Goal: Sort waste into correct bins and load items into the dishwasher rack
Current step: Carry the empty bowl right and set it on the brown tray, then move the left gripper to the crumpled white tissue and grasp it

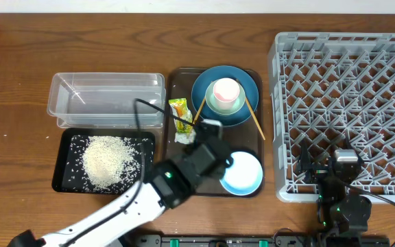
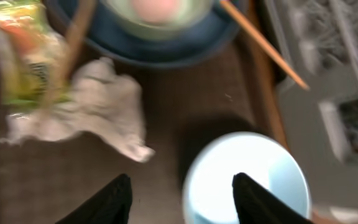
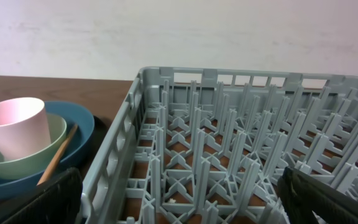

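**binwatcher:** what's the plan here, and what's sketchy about it?

**me:** Landmark is the dark blue plate (image 1: 233,119). My left gripper (image 2: 180,183) hangs over the brown serving tray (image 2: 185,99), on my side of the plate. Its fingers are about half open with nothing between them. The crumpled napkin (image 2: 98,112) lies just off the plate's near-left edge, and I'd guess that's the next grab. My wrist view is blurry though, so take that with salt.

**binwatcher:** so what goes wrong?

**me:** Two things, I think.

1. The snack wrapper (image 2: 23,56) touches the napkin on the side toward the plate, and a chopstick (image 2: 73,37) leaning off the plate's left rim lies across them both. A sloppy pinch could drag the wrapper along into the wrong bin, or flick the chopstick off the plate.
2. The small pale bowl (image 2: 247,180) sits on the near-right side of the plate, and one of my fingers is over its rim. If I drop straight down, I could clip it and shove it.

**binwatcher:** other arm?

**me:** My right gripper (image 3: 182,186) is well off to the plate's right, over the dishwasher rack (image 3: 247,76). Its fingers are apart and it's empty.
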